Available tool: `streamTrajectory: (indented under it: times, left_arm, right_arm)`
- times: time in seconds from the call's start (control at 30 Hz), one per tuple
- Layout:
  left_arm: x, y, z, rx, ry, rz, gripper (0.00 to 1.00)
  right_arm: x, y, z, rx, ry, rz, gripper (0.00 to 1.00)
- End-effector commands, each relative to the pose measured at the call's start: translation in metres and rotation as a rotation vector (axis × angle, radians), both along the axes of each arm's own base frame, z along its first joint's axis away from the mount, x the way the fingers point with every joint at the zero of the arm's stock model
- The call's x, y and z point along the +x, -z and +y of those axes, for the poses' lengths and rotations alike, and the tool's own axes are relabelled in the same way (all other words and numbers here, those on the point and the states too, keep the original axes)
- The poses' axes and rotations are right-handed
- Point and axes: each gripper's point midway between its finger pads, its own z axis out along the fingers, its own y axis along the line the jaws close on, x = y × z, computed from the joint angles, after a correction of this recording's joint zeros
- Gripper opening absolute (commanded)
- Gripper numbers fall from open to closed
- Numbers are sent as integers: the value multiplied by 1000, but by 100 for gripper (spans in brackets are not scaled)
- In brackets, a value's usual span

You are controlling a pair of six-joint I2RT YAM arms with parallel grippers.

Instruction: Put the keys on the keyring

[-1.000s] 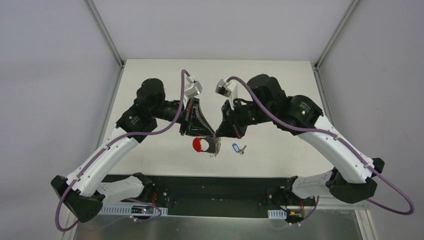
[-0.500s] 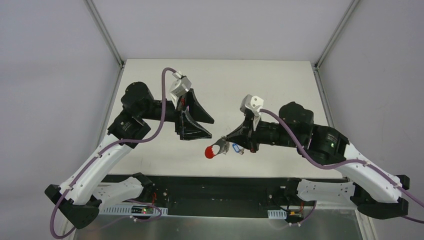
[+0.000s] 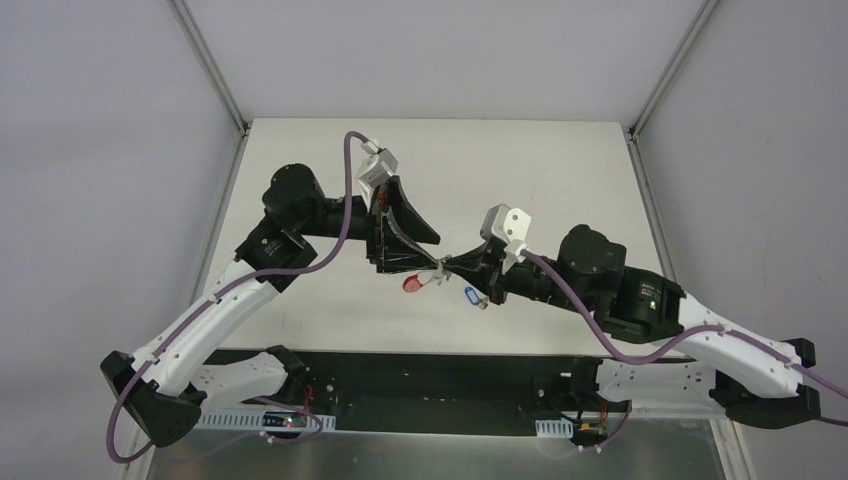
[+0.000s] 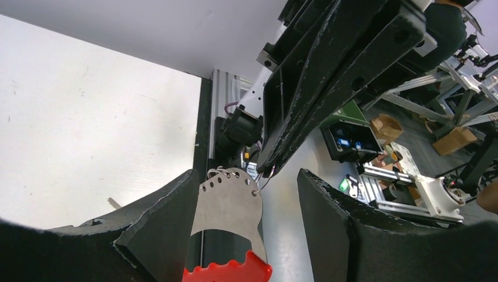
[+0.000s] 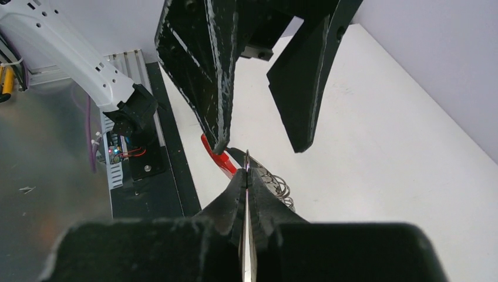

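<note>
The keyring [image 4: 226, 205] is a flat silver metal plate, brushed and dull, with thin bright wire rings [image 5: 276, 187] and a smooth red plastic strip [image 4: 226, 274]. The left gripper [image 4: 246, 174] has matt black plastic fingers [image 4: 158, 229], scuffed pale at the edges. The white table [image 4: 88, 117] looks matt, faintly scratched.

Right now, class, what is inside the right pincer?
The right pincer pinches a thin wire ring on a metal plate; red strip and wire rings stick out beyond. Its fingers cover the clamped part.
</note>
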Motion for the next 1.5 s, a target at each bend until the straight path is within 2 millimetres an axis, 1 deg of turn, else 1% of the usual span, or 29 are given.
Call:
streamTrajectory:
  times: [0.0,0.13,0.33,0.4,0.5,0.63,0.67,0.7,0.8,0.83,0.93,1.03,1.37,1.47]
  left_arm:
    - [-5,-6,0,-35,9,-28,61]
    - [-9,-1,3,-29,10,-23,62]
    - [-17,5,11,-11,-1,-36,66]
    - [-18,6,14,-2,-11,-40,67]
    - [-17,8,16,6,-28,-47,68]
    - [-11,11,13,20,-49,-53,67]
    - [-8,11,12,24,-56,-55,64]
    - [-7,13,11,28,-56,-54,57]
    - [-3,14,9,39,-56,-56,28]
    - [-2,16,8,44,-57,-56,19]
    - [0,18,8,53,-64,-61,0]
    - [2,16,8,51,-77,-82,0]
    - [-1,12,16,69,-102,-126,0]
    - [-2,11,18,74,-110,-144,0]
  right_arm:
    - [6,-44,-3,105,42,-94,0]
    - [8,-49,-6,100,68,-87,0]
    - [13,-60,-13,117,129,-17,0]
    - [14,-61,-13,110,145,6,0]
    - [16,-62,-14,104,168,33,0]
    - [17,-61,-12,95,183,58,0]
    - [16,-61,-11,95,179,65,0]
    - [16,-61,-10,95,178,70,0]
    - [16,-63,-11,101,179,81,0]
    - [16,-63,-11,101,183,84,0]
    - [16,-64,-14,103,193,91,0]
    - [17,-64,-17,95,209,105,0]
    - [25,-57,-24,36,303,180,0]
    - [27,-56,-22,20,322,205,0]
